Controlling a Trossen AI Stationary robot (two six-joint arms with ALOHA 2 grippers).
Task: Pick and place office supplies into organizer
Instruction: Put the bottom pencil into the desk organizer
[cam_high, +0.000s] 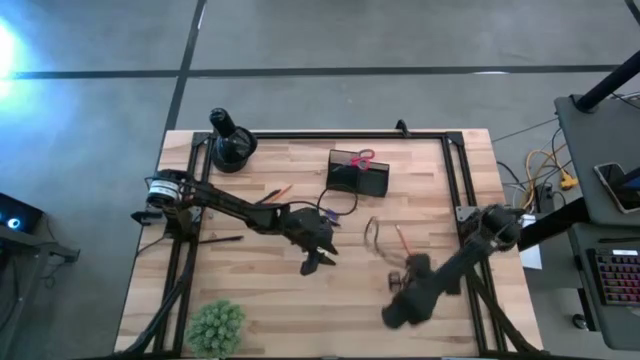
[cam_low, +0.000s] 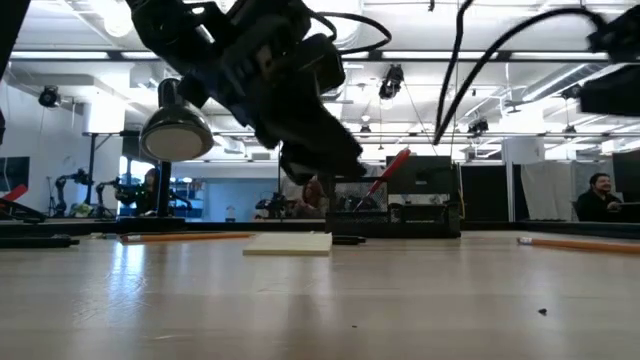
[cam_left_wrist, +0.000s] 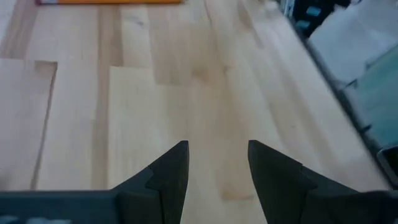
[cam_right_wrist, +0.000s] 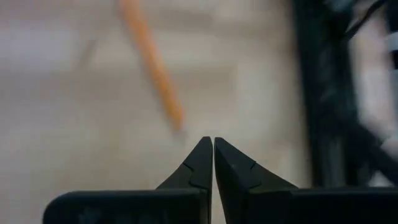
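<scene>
Right now your left gripper (cam_high: 316, 262) hangs with fingers apart and empty over bare table (cam_high: 260, 290), mid-board; the right gripper (cam_high: 398, 282) moves fast, pinched closed. That orange pencil (cam_high: 403, 240) beside it looks light, stiff, prone to roll: pinch it mid-shaft, then carry it to the organizer (cam_high: 358, 174).

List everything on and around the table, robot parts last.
Black rectangular organizer box: one, far centre of table; red scissor handles stick out of it.
Thin orange pencils: two visible, one right of centre, one left of centre.
Pale square sticky-note pad: one, flat on table.
Round black object with upright knob: one, far left corner.
Small green plant: one, near left edge.
Light wooden table: one.
Left end effector: open, empty, above table centre.
Right end effector: shut, empty, near right pencil.
</scene>
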